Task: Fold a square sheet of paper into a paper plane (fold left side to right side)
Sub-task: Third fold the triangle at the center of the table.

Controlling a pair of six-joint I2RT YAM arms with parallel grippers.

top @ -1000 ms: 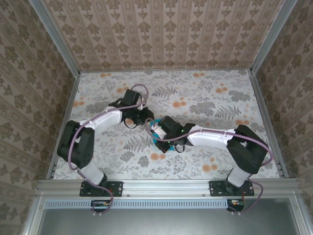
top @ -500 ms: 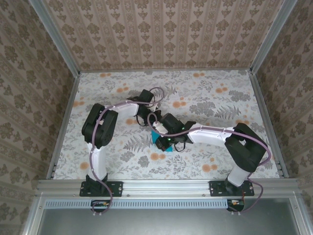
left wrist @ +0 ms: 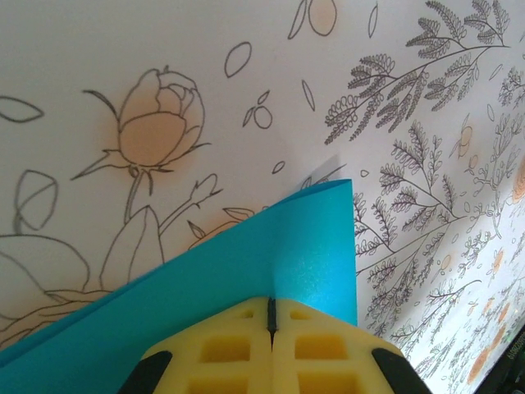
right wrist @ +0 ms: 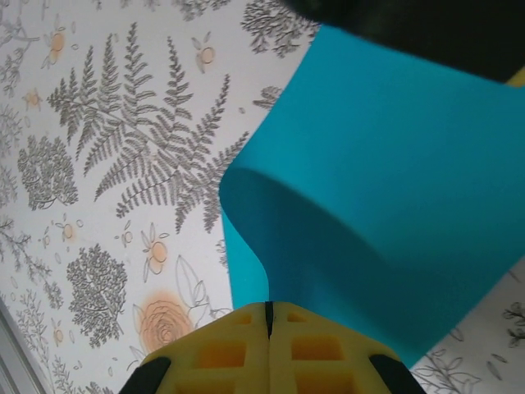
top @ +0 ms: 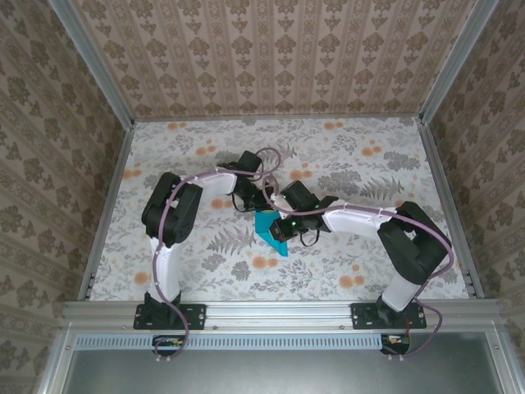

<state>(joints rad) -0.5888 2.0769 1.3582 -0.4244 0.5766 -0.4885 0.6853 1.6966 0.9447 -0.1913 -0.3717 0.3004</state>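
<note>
The square sheet of paper [top: 273, 231] is turquoise and lies mid-table, bent upward where the two arms meet. In the left wrist view a corner of the sheet [left wrist: 246, 263] runs out from between my yellow fingertips, and my left gripper [left wrist: 271, 302] is shut on it. In the right wrist view the sheet [right wrist: 385, 197] curls over in a loop above the table, its edge pinched in my right gripper [right wrist: 268, 307], which is shut. From above, the left gripper [top: 261, 203] sits at the sheet's far edge and the right gripper [top: 281, 222] just right of it.
A floral cloth [top: 197, 246] covers the table. Papered walls with metal corner posts [top: 111, 90] close in the left, back and right sides. A metal rail [top: 271, 310] runs along the near edge by the arm bases.
The left arm has folded in toward the middle and its gripper has shut on the sheet. The sheet now stands up more and shows larger between the grippers.
</note>
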